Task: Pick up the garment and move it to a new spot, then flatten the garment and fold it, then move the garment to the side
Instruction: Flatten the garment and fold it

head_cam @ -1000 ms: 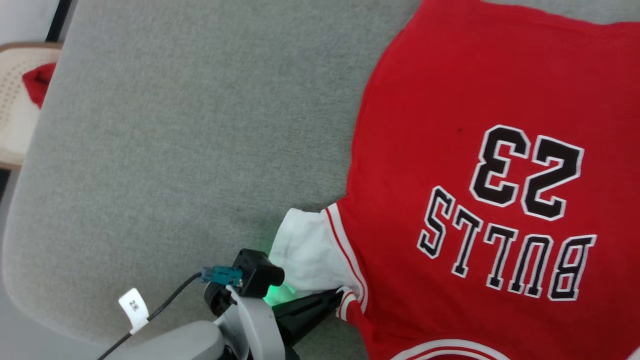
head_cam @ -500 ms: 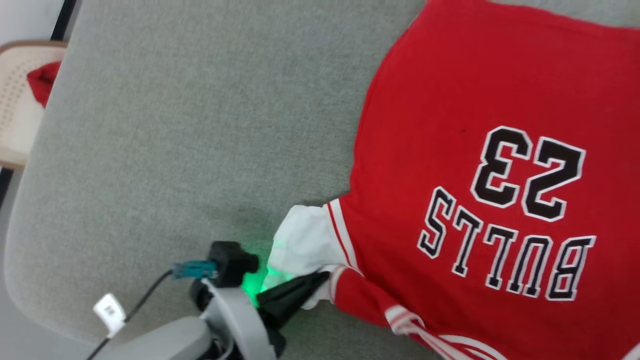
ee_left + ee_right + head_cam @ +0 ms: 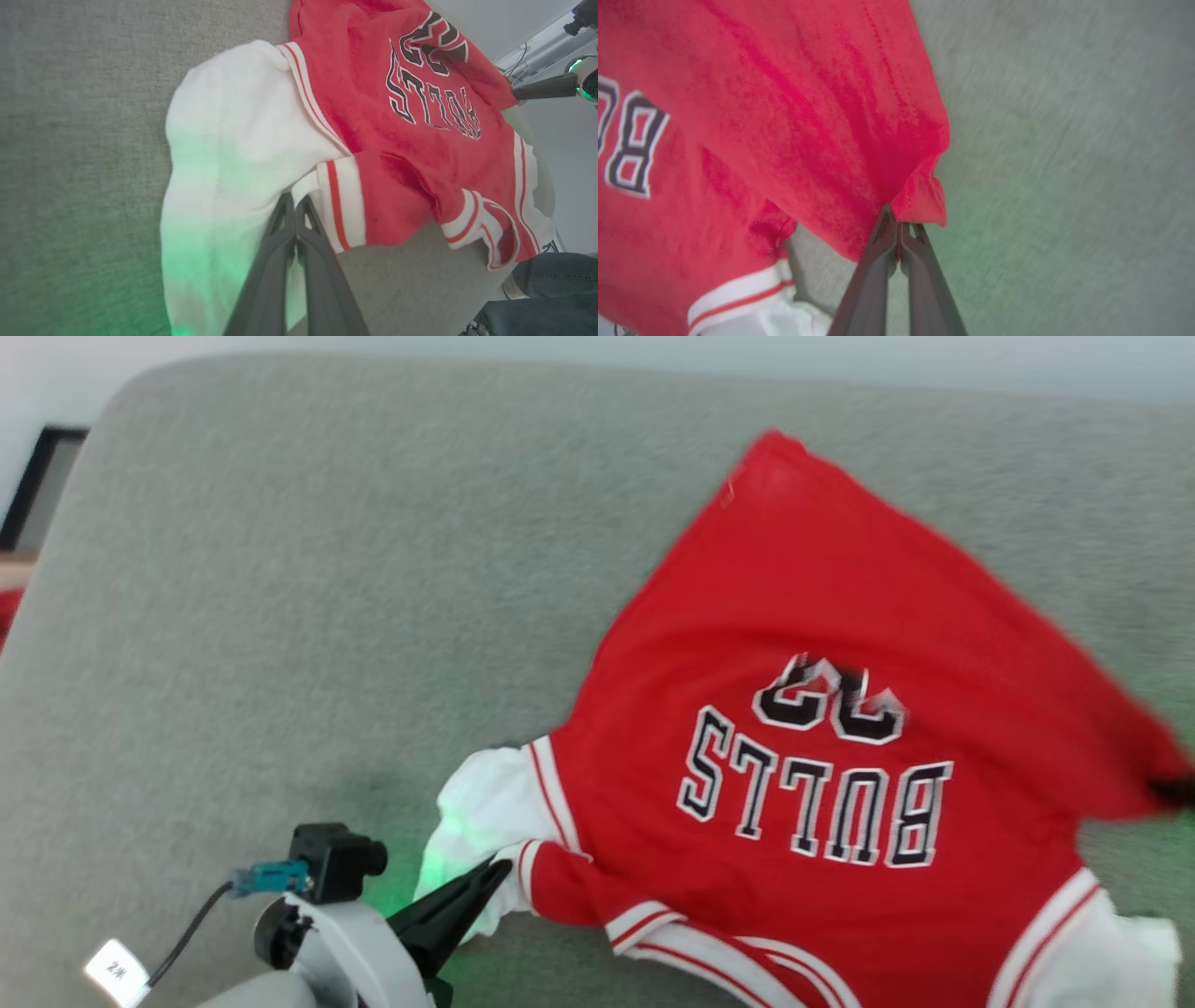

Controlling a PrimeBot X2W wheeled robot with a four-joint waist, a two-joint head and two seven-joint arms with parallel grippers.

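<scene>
The garment [image 3: 840, 616] is a red jersey with white sleeves and black lettering, partly lifted off the grey cushion. My left gripper [image 3: 502, 870] is at the lower left, shut on the white sleeve beside the striped cuff; in the left wrist view its fingers [image 3: 295, 201] pinch that cloth of the garment [image 3: 364, 93]. My right gripper [image 3: 1174, 791] is at the far right edge, shut on the red side hem. In the right wrist view it [image 3: 897, 215] nips the hem of the garment [image 3: 784, 116]. Its tip [image 3: 516, 92] also shows in the left wrist view.
A wide grey cushioned surface [image 3: 327, 616] carries the garment, with bare room to the left and behind. A person's trouser leg and shoe [image 3: 537, 289] stand past the cushion's edge in the left wrist view. A cable with a white tag [image 3: 117, 971] hangs from my left wrist.
The head camera has shifted. My right gripper has shut on the garment's side hem and raised it, creasing the number. The left gripper keeps its hold on the sleeve, drawn leftward.
</scene>
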